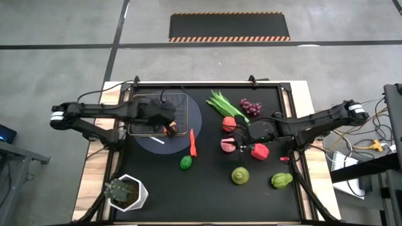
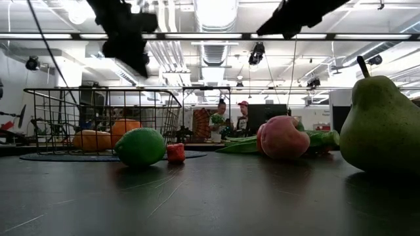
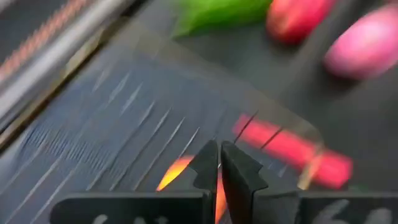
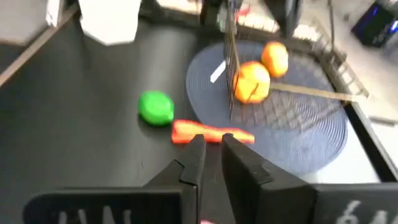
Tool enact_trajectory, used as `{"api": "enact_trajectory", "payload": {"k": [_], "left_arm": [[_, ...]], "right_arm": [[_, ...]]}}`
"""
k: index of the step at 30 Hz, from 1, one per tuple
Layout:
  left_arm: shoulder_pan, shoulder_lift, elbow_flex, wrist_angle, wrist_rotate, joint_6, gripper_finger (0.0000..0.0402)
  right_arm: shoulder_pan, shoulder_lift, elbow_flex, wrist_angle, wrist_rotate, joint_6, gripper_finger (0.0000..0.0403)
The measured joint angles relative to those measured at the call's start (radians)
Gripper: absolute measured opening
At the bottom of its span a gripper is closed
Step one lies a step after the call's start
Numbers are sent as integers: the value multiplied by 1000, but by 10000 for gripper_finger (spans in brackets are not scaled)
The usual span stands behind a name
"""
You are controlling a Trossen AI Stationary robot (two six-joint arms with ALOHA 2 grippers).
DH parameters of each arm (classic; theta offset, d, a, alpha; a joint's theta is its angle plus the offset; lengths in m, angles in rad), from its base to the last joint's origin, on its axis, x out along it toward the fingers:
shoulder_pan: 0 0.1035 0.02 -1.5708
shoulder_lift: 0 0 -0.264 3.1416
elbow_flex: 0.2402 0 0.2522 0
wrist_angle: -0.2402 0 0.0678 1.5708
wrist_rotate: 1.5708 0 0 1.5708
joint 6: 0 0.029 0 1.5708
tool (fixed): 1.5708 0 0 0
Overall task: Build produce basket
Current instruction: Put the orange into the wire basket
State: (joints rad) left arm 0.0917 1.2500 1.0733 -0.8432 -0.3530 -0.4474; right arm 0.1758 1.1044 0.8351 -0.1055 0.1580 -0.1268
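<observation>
Orange is the only colour inside the basket (image 1: 182, 103) so far: two orange fruits (image 4: 252, 81) sit in it on the grey disc base, while the rest of the produce lies outside on the counter (image 1: 207, 188).

The left tool (image 1: 168, 127) hangs over the basket's inner edge, its fingers pinched together with nothing between them. The right tool (image 1: 242, 145) hangs well above the items in the middle of the counter, fingers nearly touching; I cannot tell whether anything is caught between them.

Left to move, as far as the pictures show:
- the thin red chili (image 1: 193, 142), lying partly on the disc just beside the basket wall
- the lime (image 1: 186, 162) near the disc's front edge
- the leafy stalk (image 1: 223, 105) and the purple grapes (image 1: 251, 107) towards the back
- the red and pink pieces (image 1: 228, 124) clustered beneath the right tool
- the two green fruits (image 1: 240, 176) nearer the front, one of them a pear

The potted plant (image 1: 124, 192) stands at the front left corner, apart from it all.

My judgement: the job is early on, with most pieces waiting.
</observation>
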Motion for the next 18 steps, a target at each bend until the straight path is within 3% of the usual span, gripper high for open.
{"api": "enact_trajectory", "payload": {"k": [3,5,11,18], "left_arm": [[33,84,68,-217,39,-13,0],[53,135,83,-271,82,19,0],[108,257,84,-267,111,85,0],[130,298,84,-255,113,100,0]], "right_arm": [[-1,-42,-52,42,0,-21,33],[-1,-58,-72,44,0,-34,32],[-1,-69,-102,67,0,-57,31],[-1,-49,-107,68,1,-77,31]]}}
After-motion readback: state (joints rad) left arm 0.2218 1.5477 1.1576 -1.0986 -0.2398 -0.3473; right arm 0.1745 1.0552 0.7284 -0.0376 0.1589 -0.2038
